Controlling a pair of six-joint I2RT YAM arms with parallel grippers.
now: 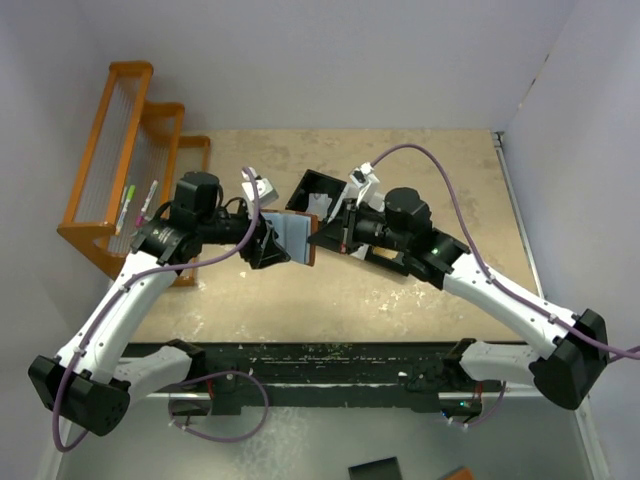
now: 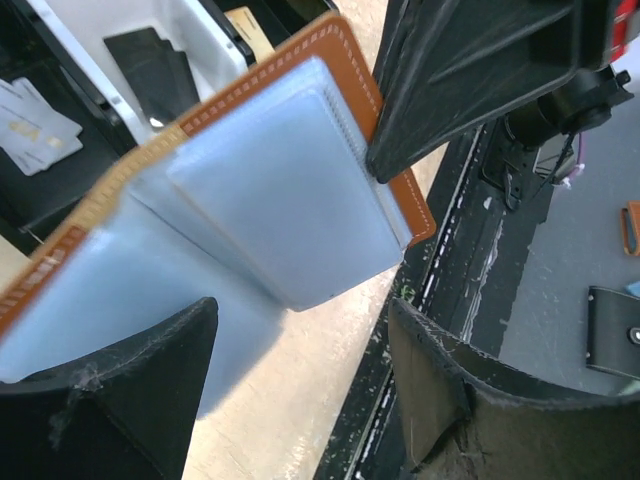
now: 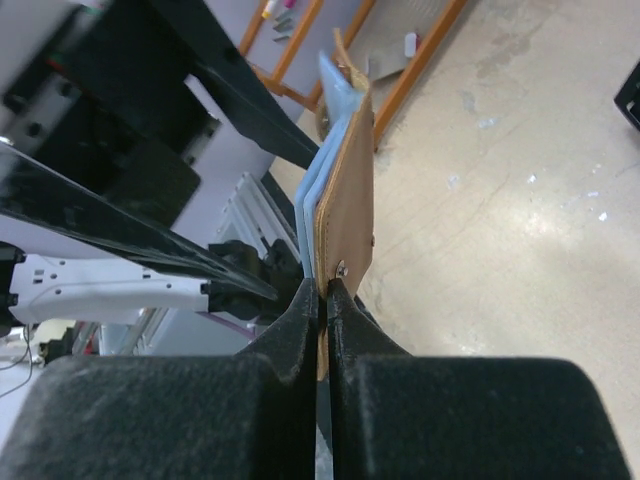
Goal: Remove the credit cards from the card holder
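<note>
The brown card holder (image 1: 297, 238) hangs open in the air between my two grippers, its pale blue-grey lining (image 2: 270, 180) facing the left wrist camera. My right gripper (image 3: 324, 285) is shut on the brown edge of the card holder (image 3: 350, 190) by the snap stud; one of its fingers (image 2: 470, 70) shows in the left wrist view. My left gripper (image 2: 300, 330) is open, its fingers spread wide just below the lining, holding nothing. A black credit card (image 2: 152, 62) lies in the tray's white compartment. No card shows sticking out of the holder.
The black-and-white tray (image 1: 325, 190) sits behind the card holder, with pale card-like pieces (image 2: 30, 128) in a black compartment. An orange wire rack (image 1: 130, 150) with pens stands at the far left. The black rail (image 1: 330, 365) runs along the table's near edge.
</note>
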